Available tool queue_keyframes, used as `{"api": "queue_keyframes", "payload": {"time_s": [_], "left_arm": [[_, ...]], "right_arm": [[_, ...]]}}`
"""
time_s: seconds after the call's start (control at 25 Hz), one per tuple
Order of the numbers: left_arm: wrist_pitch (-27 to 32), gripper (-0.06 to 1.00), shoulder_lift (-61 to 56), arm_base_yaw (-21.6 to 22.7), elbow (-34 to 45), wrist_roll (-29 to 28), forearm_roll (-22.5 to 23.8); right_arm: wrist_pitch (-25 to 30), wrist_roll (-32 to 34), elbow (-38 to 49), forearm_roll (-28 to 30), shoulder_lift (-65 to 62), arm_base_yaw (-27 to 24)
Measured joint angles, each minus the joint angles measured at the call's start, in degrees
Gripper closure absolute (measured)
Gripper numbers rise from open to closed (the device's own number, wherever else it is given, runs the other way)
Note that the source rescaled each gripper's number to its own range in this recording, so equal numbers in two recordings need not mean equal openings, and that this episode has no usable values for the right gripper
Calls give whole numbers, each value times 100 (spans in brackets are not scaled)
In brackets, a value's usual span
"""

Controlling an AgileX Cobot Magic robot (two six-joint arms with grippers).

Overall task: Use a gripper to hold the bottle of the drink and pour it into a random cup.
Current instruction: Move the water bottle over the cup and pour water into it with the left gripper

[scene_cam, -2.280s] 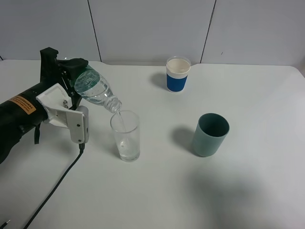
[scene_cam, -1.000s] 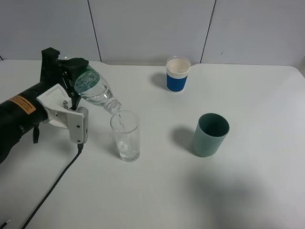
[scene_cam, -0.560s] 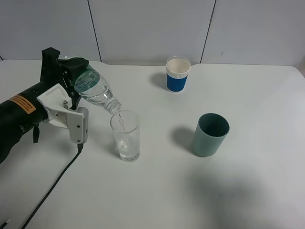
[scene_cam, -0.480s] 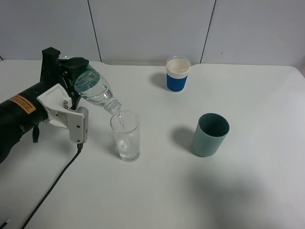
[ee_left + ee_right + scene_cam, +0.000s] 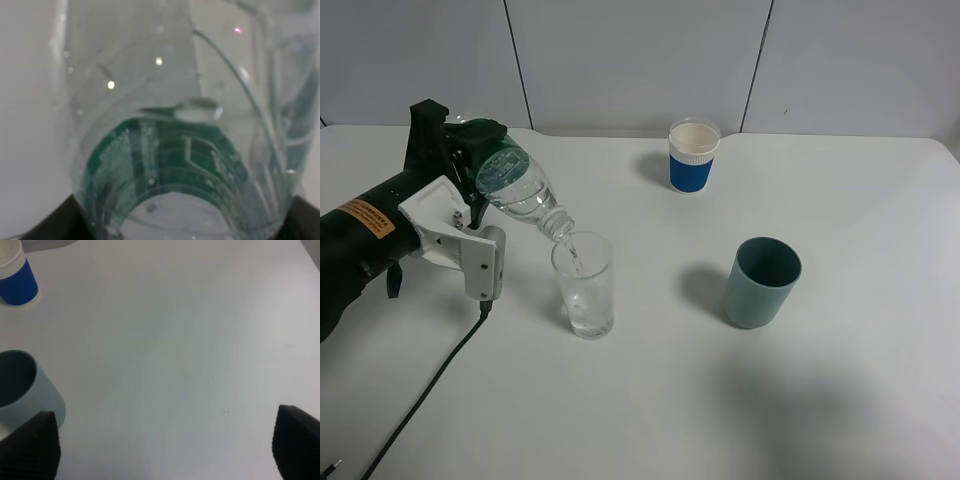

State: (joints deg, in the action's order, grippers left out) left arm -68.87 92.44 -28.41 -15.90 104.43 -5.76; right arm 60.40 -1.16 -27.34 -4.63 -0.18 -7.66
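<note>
Clear bottle (image 5: 525, 190) clamped in left gripper (image 5: 470, 150) jaws, neck slanting down beyond them over the glass (image 5: 586, 292); right gripper (image 5: 162, 445) jaws wide, empty.

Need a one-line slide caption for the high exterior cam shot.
Left gripper tilts a bottle over a glass, pouring; teal cup and blue cup stand aside on the white table.

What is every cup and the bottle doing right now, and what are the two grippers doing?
bottle: tilted neck-down, pouring into the glass.
glass: upright, some water inside.
blue cup: upright, standing alone.
teal cup: upright, standing alone.
left gripper: shut on the bottle.
right gripper: open, holding nothing.
</note>
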Motion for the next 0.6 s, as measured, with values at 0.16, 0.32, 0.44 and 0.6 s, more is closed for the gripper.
{"api": "queue_keyframes", "payload": {"time_s": [0.16, 0.32, 0.44, 0.6], "left_arm": [[0, 94, 0, 0, 0, 12, 0], [0, 94, 0, 0, 0, 51, 0], [0, 94, 0, 0, 0, 106, 0], [-2, 94, 0, 0, 0, 124, 0]], "right_arm": [[0, 0, 0, 0, 0, 0], [0, 0, 0, 0, 0, 0], [0, 0, 0, 0, 0, 0], [0, 0, 0, 0, 0, 0]]}}
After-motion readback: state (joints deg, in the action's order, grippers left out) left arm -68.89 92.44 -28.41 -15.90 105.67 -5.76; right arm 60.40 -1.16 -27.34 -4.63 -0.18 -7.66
